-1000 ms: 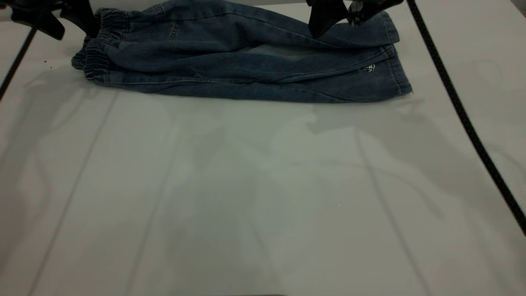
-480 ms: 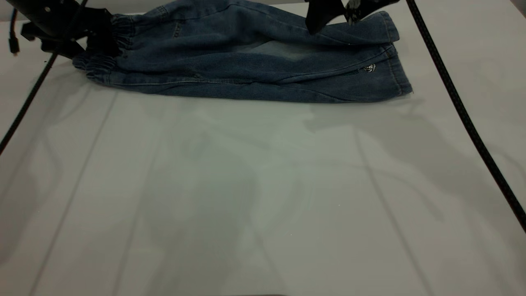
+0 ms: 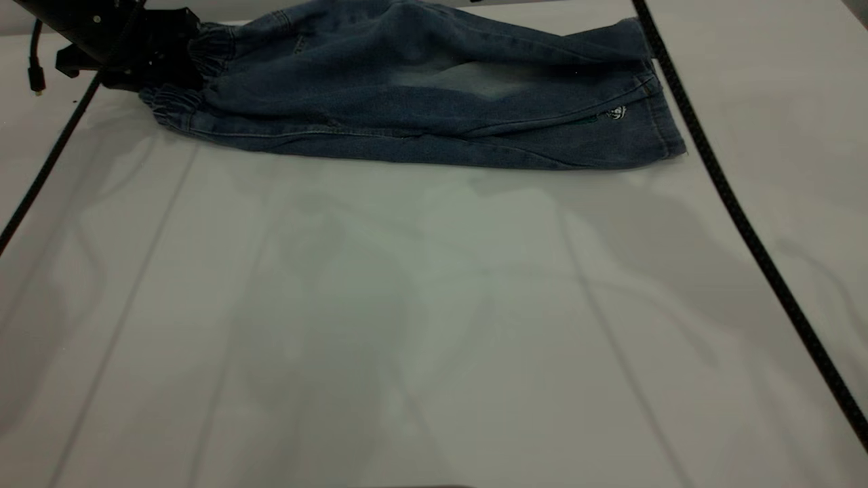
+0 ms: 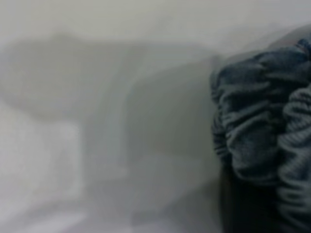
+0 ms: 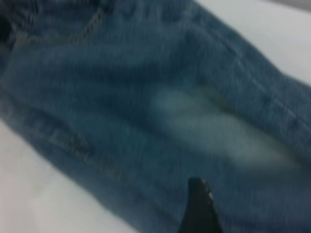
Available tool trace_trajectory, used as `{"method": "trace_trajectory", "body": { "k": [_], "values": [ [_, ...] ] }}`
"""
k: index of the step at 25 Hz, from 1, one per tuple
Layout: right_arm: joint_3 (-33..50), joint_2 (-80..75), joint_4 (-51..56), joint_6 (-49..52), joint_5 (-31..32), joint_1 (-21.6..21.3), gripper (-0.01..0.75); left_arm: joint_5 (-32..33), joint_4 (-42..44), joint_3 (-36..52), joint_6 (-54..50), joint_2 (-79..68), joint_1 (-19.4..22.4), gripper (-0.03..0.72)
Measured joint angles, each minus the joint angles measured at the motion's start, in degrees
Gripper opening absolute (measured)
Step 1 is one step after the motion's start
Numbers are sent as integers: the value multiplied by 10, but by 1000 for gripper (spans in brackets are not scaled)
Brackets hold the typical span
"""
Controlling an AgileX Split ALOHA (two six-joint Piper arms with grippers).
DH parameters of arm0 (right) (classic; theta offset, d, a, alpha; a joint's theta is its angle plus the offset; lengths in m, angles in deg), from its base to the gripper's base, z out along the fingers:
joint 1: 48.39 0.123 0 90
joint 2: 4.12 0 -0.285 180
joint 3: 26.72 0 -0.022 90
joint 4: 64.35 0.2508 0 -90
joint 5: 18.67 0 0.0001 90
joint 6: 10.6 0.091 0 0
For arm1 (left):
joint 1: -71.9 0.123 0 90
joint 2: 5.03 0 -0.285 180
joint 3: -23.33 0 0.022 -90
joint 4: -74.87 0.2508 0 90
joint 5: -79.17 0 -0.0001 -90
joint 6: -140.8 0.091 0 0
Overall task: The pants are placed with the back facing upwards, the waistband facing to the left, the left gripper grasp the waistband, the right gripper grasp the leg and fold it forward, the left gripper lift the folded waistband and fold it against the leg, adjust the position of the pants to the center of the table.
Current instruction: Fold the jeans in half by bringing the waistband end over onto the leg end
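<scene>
The pants (image 3: 407, 102) lie folded lengthwise along the far side of the table (image 3: 407, 325), with the waistband (image 3: 178, 108) at the left. The leg (image 3: 475, 78) with its pale patch lies on top, and a small cartoon print (image 3: 614, 113) shows near the right hem. My left gripper (image 3: 169, 54) is closing on the far part of the waistband, whose ruched folds (image 4: 262, 126) bunch against its dark finger (image 4: 243, 204). My right gripper (image 5: 221, 206) hovers open above the leg's faded patch (image 5: 218, 121), holding nothing. Only one fingertip (image 5: 198, 196) shows.
Two black cables cross the table: one (image 3: 739, 217) runs diagonally past the pants' right hem, and one (image 3: 47, 169) lies at the left below the left arm. The white table in front of the pants is bare.
My right gripper has risen off the leg and left the exterior view. The left gripper moved right with the waistband, shifting the pants' left end rightward.
</scene>
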State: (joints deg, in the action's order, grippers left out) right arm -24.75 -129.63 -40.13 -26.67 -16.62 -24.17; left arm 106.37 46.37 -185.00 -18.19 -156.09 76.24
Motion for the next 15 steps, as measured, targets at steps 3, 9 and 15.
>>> {"method": "trace_trajectory", "body": {
  "k": [3, 9, 15],
  "values": [
    [-3, -17, 2, 0, -31, 4, 435, 7, -2, -1, 1, 0, 0, 104],
    [-21, -55, 4, 2, -65, 4, 435, 59, 7, -1, 21, 13, 0, 98],
    [-23, -100, 5, 2, -114, 4, 435, 146, 52, -1, 23, 57, 0, 97]
  ]
}}
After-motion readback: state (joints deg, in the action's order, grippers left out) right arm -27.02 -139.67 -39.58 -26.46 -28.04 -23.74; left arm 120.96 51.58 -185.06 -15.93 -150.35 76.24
